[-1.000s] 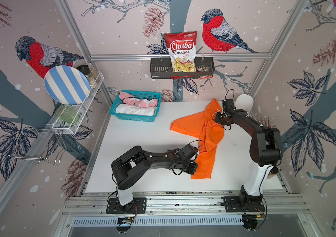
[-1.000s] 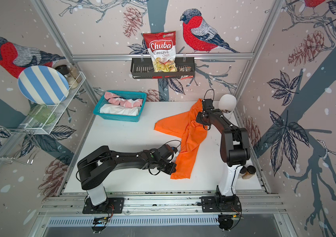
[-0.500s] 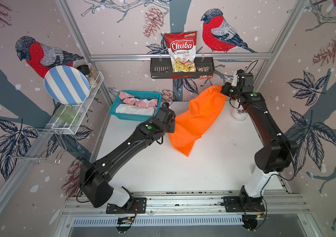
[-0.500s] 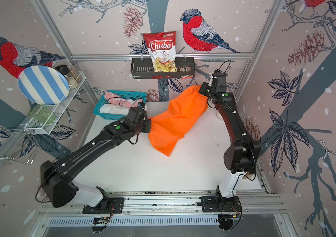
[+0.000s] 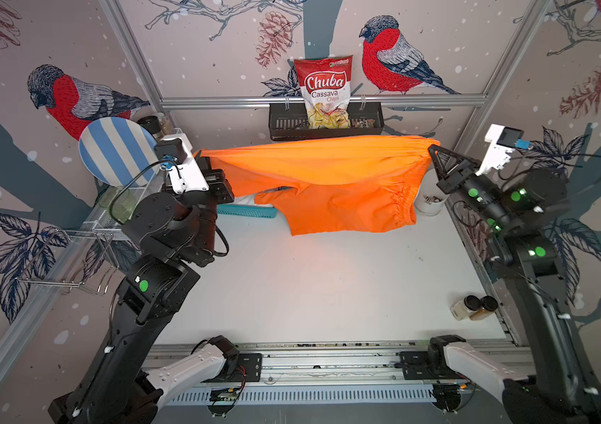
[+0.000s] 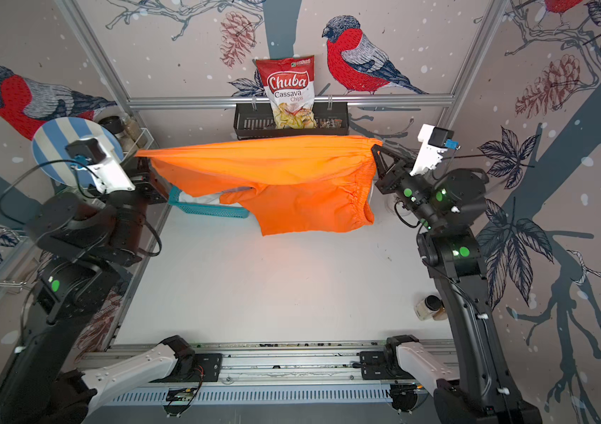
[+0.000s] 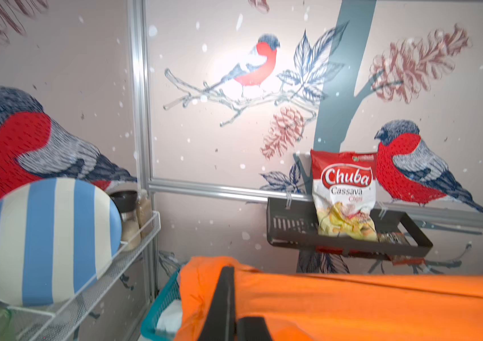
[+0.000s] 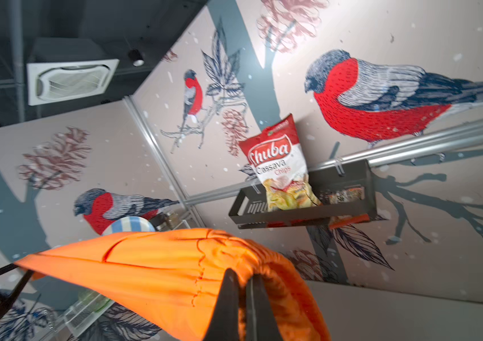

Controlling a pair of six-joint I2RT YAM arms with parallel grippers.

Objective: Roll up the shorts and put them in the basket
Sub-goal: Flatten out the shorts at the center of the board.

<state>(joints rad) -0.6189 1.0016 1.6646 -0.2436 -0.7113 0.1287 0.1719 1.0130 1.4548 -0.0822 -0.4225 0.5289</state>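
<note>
Right wrist view: my right end effector (image 8: 241,276) is pinching the orange shorts (image 8: 160,265) by the waistband, my left end effector (image 7: 238,292) the opposite end; the fabric between them is stretched taut.

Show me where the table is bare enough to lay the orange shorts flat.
The middle of the table is bare, from under the hanging orange shorts to the front rail. Crowded: the far left corner with the teal basket, the far right with the white cup, the near right edge with two jars.
</note>
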